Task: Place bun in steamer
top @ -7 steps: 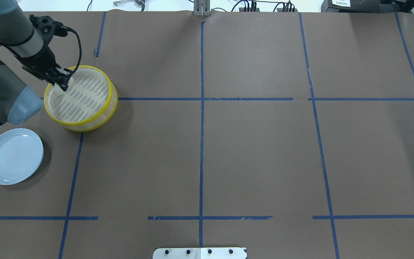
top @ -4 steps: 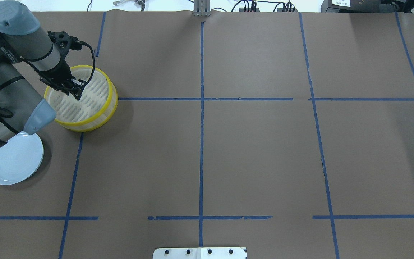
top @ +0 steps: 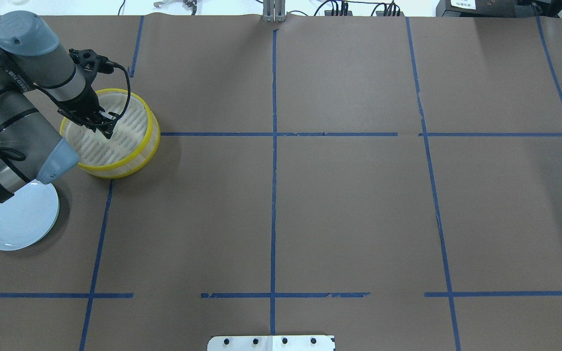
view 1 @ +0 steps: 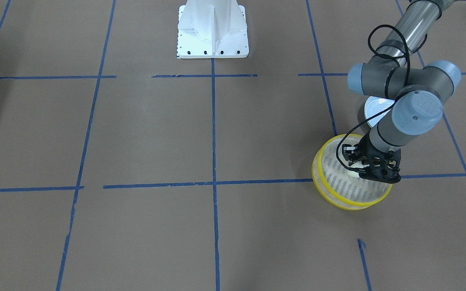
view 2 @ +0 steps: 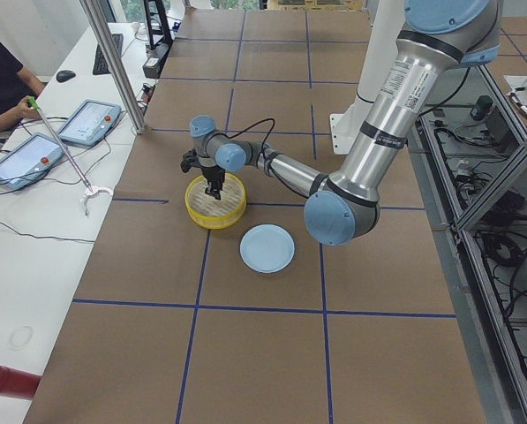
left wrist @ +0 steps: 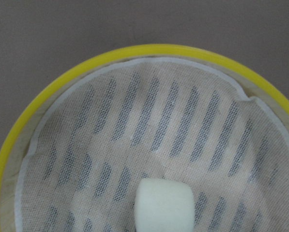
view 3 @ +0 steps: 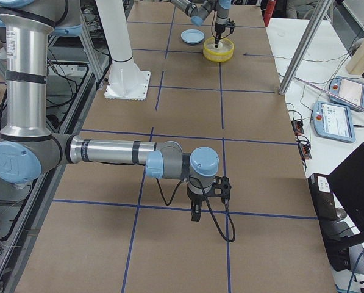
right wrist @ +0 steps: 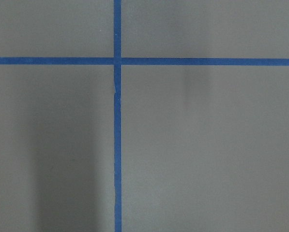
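The steamer (top: 151,131) with yellow rims stands at the table's far left; it also shows in the front view (view 1: 340,204). My left gripper (top: 107,130) reaches down inside it, low over the slatted base, also in the front view (view 1: 362,174). It is opening around the cream-white bun (left wrist: 164,205), which the left wrist view shows just above the cloth-lined base, within the yellow rim (left wrist: 159,48). The bun is hidden under the gripper in the overhead view. My right gripper (view 3: 194,213) shows only in the exterior right view, low over bare table; it is open.
A pale blue plate (top: 22,219) lies near the steamer, partly under my left arm; it also shows in the front view (view 1: 374,107). The robot's white base (view 1: 212,32) is at the table's middle edge. Blue tape lines cross the brown table.
My left gripper has moved with the bun from the steamer's left rim to over its middle and has come down into the basket. My forearm now covers part of the plate.
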Tool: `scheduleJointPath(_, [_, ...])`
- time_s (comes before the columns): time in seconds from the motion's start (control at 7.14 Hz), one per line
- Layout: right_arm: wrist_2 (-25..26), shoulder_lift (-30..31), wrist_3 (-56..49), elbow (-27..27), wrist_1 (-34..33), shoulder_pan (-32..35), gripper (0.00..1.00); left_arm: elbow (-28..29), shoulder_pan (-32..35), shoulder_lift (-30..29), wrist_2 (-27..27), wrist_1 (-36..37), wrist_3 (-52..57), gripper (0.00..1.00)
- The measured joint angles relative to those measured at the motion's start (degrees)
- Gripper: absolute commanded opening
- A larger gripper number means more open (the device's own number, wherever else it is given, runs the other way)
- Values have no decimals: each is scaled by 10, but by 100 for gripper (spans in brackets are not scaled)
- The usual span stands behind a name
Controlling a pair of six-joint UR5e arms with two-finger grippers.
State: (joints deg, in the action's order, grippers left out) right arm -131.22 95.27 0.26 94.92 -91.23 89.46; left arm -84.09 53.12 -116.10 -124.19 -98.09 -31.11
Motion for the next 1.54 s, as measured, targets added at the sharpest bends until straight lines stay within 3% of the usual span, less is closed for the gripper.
scheduleJointPath(0.56, [0, 0, 0, 0, 0, 0, 100, -6, 1, 2, 1, -5, 2, 100])
scheduleJointPath(0.98, [0, 0, 0, 0, 0, 0, 100, -104, 32, 42, -4, 3, 6, 100])
scheduleJointPath(1.26, [0, 0, 0, 0, 0, 0, 100, -137, 96, 69, -16, 30, 73, 100])
scheduleJointPath(1.54, [0, 0, 0, 0, 0, 0, 100, -139, 205, 102, -52, 80, 212, 100])
